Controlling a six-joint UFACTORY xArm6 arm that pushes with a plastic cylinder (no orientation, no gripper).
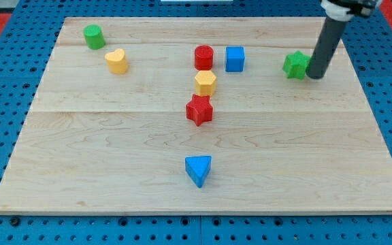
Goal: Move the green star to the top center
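Note:
The green star (295, 65) lies on the wooden board (114, 150) near the view's top right. My tip (316, 75) stands right beside the star's right side, touching or nearly touching it. The dark rod rises from the tip up out of the view's top right. The board's top centre holds a red cylinder (203, 57) and a blue cube (235, 59), to the left of the star.
A yellow hexagon (205, 83) and a red star (199, 110) sit below the red cylinder. A blue triangle (198, 169) lies at bottom centre. A green cylinder (94, 37) and a yellow heart (116, 61) sit at top left.

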